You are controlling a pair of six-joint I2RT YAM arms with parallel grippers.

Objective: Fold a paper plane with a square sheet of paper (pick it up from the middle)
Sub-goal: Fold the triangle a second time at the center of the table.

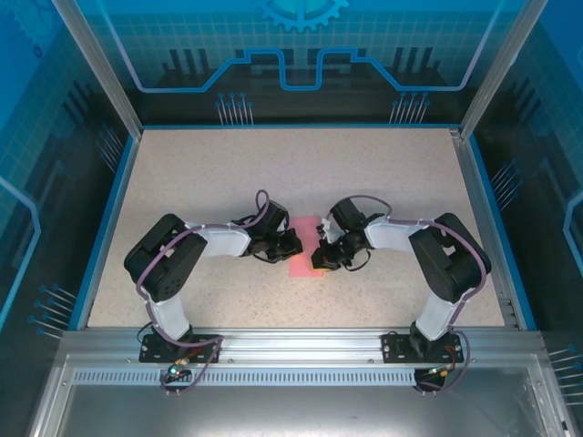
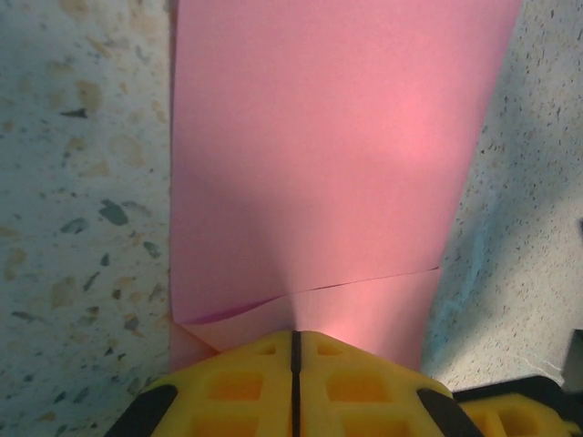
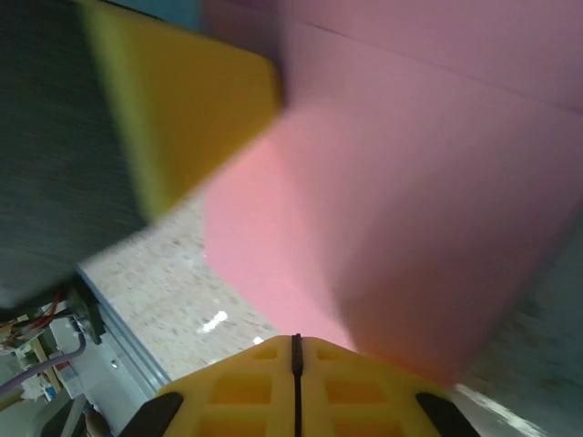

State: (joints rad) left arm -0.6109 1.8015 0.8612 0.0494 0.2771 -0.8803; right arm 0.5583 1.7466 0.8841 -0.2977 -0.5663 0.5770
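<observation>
From above, the square sheet of paper (image 1: 301, 264) lies near the middle of the table (image 1: 209, 173), between the two arms. The left gripper (image 1: 291, 242) and the right gripper (image 1: 321, 257) are both low over it and close to each other. They cover much of the sheet, so its shape is hard to read here.

In the left wrist view, the paper (image 2: 319, 155) lies flat on the speckled table (image 2: 82, 182). One layer lies over another, and its edge runs across the sheet just in front of the fingers. The left gripper (image 2: 294, 364) has its fingers together, with only a thin line between them, and its tip is at the near edge of the paper. I cannot tell if it pinches a layer.

In the right wrist view, which is blurred, the right gripper (image 3: 296, 369) is also closed. The paper (image 3: 410, 200) is just in front of it, and a fold line crosses its far part. A blurred yellow block (image 3: 191, 100) stands beside it, probably the other gripper.

I judge the task is at an early stage. At least one fold exists, but no pointed nose or centre crease is visible, so most of the folding is left.
</observation>
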